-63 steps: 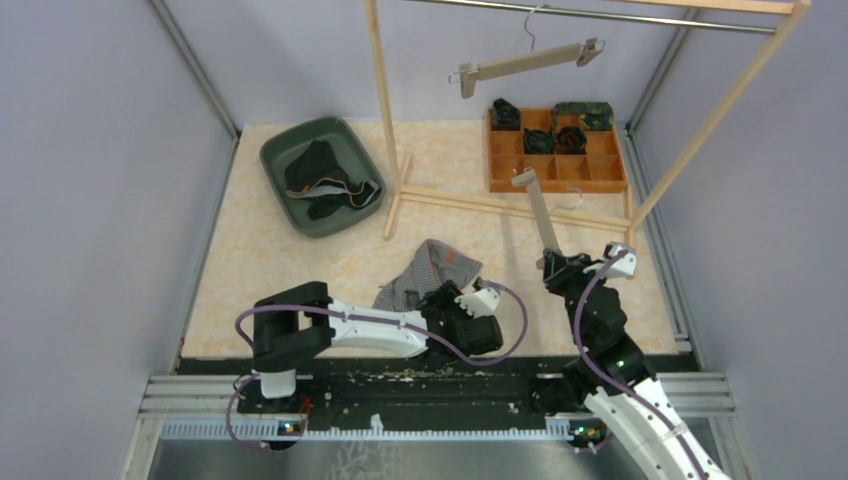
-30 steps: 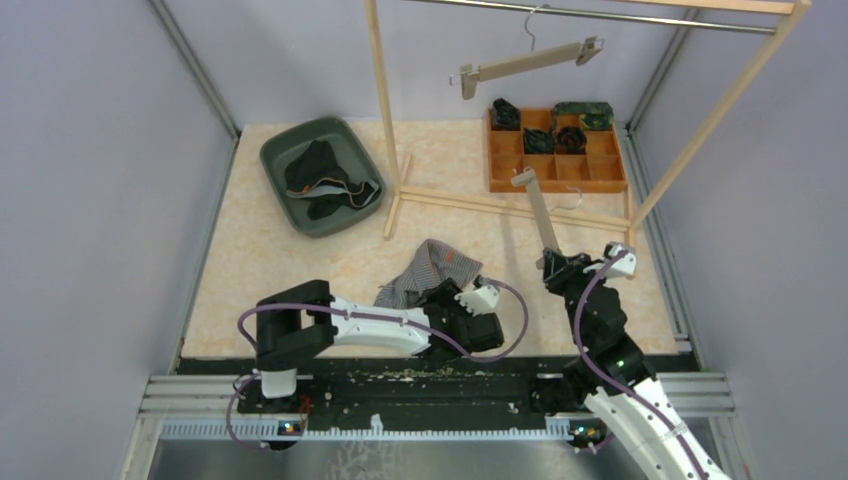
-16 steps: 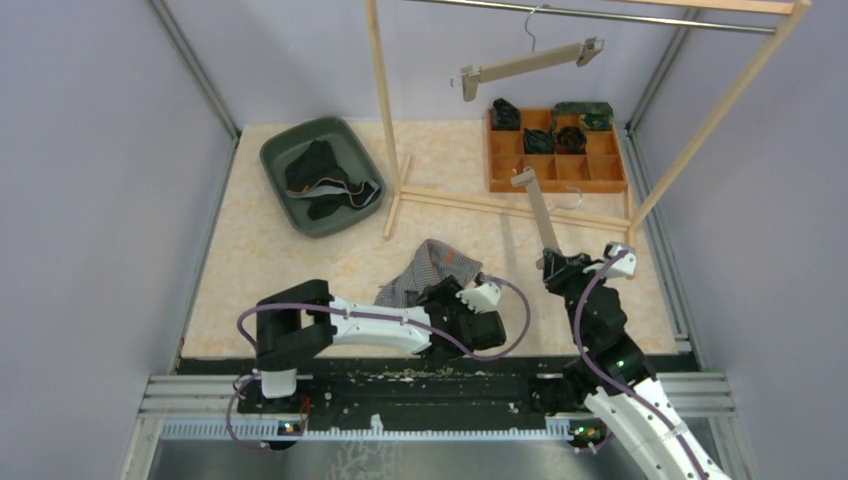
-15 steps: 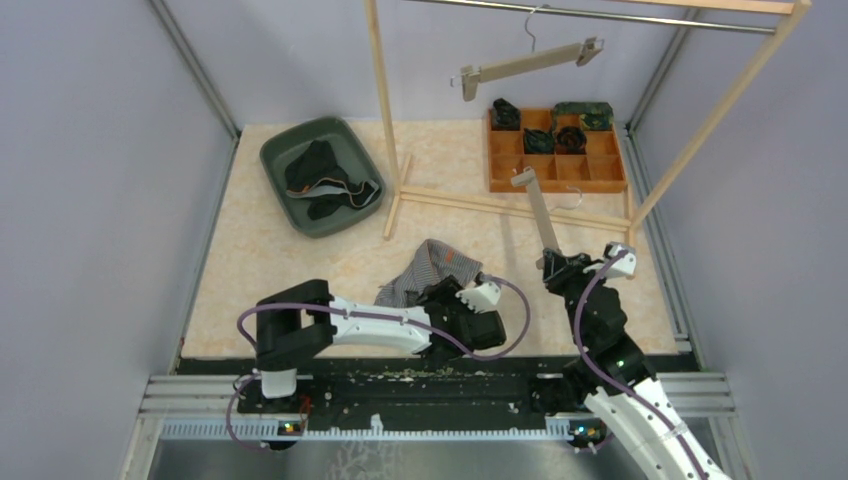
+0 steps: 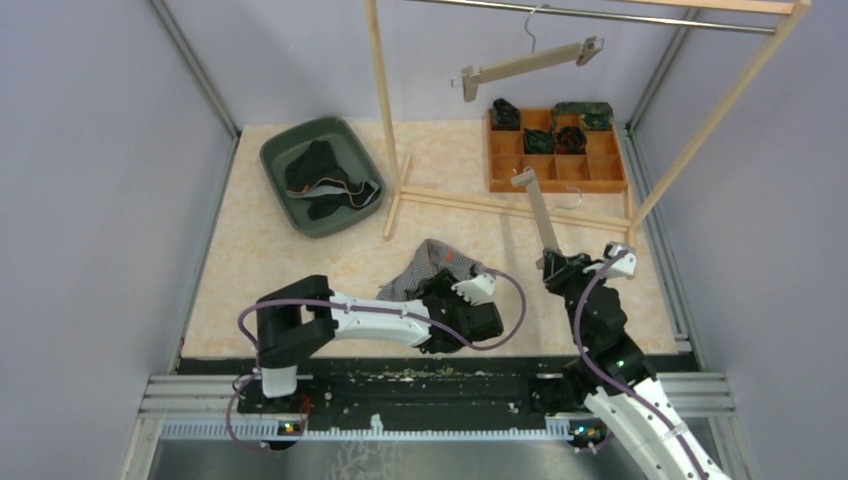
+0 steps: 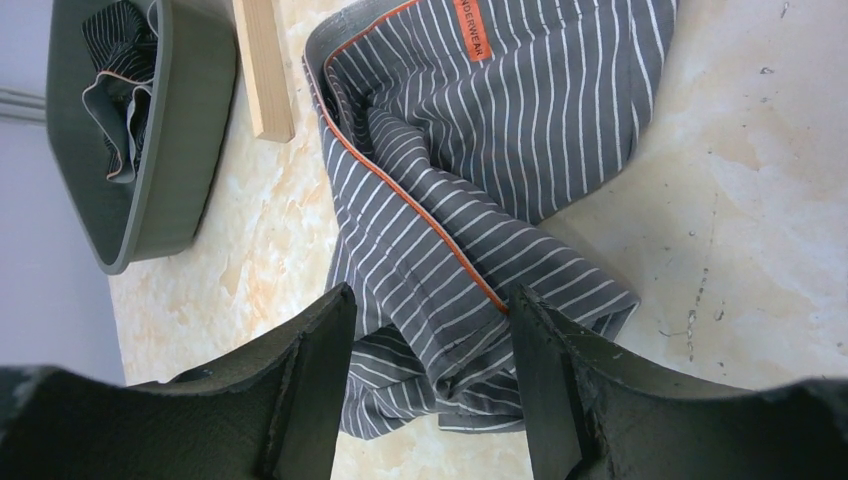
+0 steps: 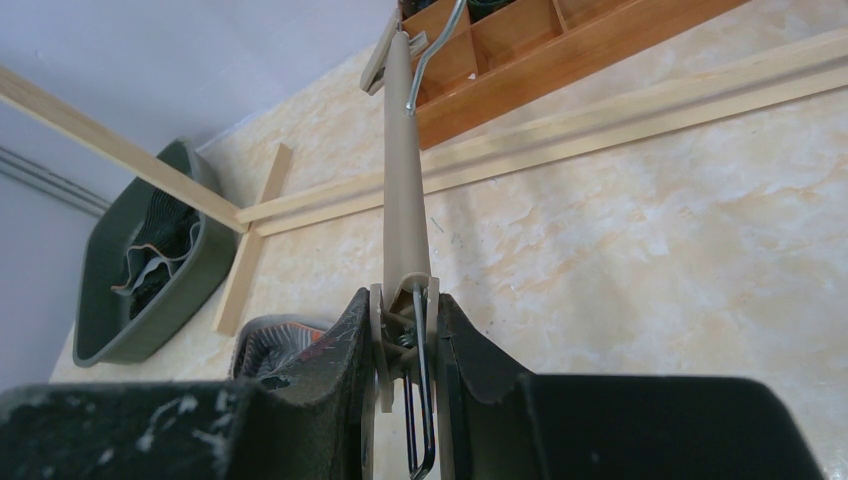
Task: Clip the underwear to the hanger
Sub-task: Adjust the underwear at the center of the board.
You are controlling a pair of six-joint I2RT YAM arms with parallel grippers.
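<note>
The grey striped underwear (image 5: 428, 262) with orange trim lies crumpled on the table, and fills the left wrist view (image 6: 480, 190). My left gripper (image 5: 446, 288) hovers just above its near edge, jaws open, the folded corner showing between the fingers (image 6: 430, 300). My right gripper (image 5: 555, 263) is shut on the clip end of a beige hanger (image 5: 537, 208). The hanger (image 7: 402, 180) slants up and away toward the orange tray. In the right wrist view the clip sits squeezed between the fingers (image 7: 405, 310), and a bit of underwear (image 7: 270, 345) shows at the left.
A second hanger (image 5: 525, 62) hangs on the wooden rack's rail (image 5: 600, 14). The rack's base bars (image 5: 500, 205) lie across the table behind the underwear. A green bin (image 5: 275, 150) with dark garments stands back left. The orange divided tray (image 5: 557, 184) stands back right.
My left gripper has crept forward and slightly left, onto the underwear's near edge, still open. The right arm and the hanger have not moved.
</note>
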